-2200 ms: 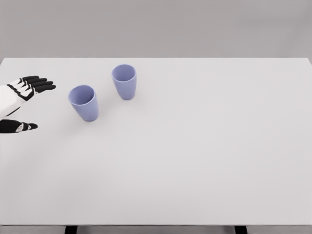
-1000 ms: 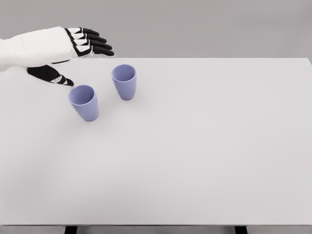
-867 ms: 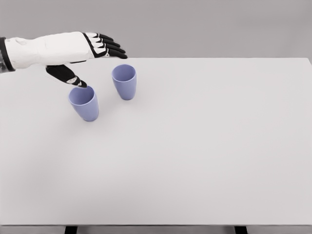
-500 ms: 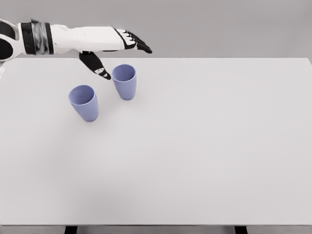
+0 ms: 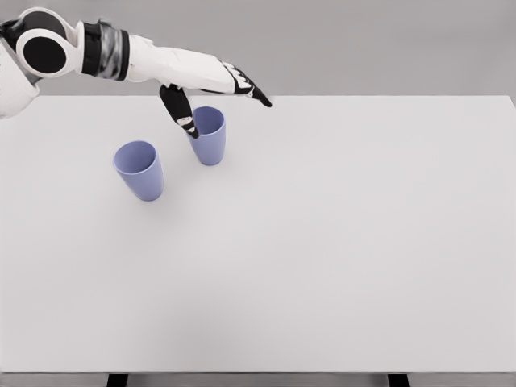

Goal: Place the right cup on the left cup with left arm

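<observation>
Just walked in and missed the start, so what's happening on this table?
A simulated humanoid robot is reaching with its left hand over a white table toward the right cup, one of two blue cups standing upright and apart. The fingers are spread above and behind that cup, the thumb pointing down at its left rim; nothing is gripped yet. The left cup stands untouched nearer the front. The right arm is out of view.
</observation>
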Robot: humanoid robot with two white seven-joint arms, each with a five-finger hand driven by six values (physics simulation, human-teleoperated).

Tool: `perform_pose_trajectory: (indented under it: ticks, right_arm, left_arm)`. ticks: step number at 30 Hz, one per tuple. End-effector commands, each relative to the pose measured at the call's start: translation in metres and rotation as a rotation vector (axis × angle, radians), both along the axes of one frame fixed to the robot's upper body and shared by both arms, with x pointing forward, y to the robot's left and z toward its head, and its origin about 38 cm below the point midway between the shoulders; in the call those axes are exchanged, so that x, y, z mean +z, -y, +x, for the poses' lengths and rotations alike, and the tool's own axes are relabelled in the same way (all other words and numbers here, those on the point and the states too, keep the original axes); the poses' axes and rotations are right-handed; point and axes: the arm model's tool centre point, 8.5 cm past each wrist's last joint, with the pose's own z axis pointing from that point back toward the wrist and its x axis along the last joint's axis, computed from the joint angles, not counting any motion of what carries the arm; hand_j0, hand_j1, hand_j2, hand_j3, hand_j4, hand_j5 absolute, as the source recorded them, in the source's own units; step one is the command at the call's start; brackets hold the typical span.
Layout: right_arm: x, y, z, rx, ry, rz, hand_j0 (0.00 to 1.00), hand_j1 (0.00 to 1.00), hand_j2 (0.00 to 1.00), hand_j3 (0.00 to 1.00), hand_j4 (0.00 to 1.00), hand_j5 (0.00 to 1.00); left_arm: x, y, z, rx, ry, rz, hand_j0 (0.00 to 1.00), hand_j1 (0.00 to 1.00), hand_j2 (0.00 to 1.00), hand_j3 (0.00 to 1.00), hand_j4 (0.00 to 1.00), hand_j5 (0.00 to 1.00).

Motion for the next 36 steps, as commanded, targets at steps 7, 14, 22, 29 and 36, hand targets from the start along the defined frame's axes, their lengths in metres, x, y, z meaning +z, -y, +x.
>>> perform_pose_trajectory:
  ticks: [7,14,22,29,36]
  right_arm:
    - [0.0,0.0,0.0,0.0,0.001,0.0,1.0,1.0,1.0,1.0,1.0,1.0]
    - [0.0,0.0,0.0,0.002,0.0,0.0,1.0,1.0,1.0,1.0,1.0,1.0]
    - [0.0,0.0,0.0,0.0,-0.001,0.0,1.0,1.0,1.0,1.0,1.0,1.0]
    - [0.0,0.0,0.0,0.0,-0.001,0.0,1.0,1.0,1.0,1.0,1.0,1.0]
    - [0.0,0.0,0.0,-0.001,-0.001,0.0,1.0,1.0,1.0,1.0,1.0,1.0]
  left_arm:
    - [-0.006,-0.014,0.011,0.057,-0.02,0.055,1.0,1.0,1.0,1.0,1.0,1.0]
    - [-0.013,-0.017,0.027,0.131,-0.029,0.075,1.0,1.0,1.0,1.0,1.0,1.0]
    - [-0.022,-0.016,0.036,0.162,-0.019,0.125,1.0,1.0,1.0,1.0,1.0,1.0]
    - [-0.032,-0.018,0.043,0.215,-0.018,0.168,1.0,1.0,1.0,1.0,1.0,1.0]
    - [-0.041,-0.013,0.045,0.217,-0.019,0.19,1.0,1.0,1.0,1.0,1.0,1.0]
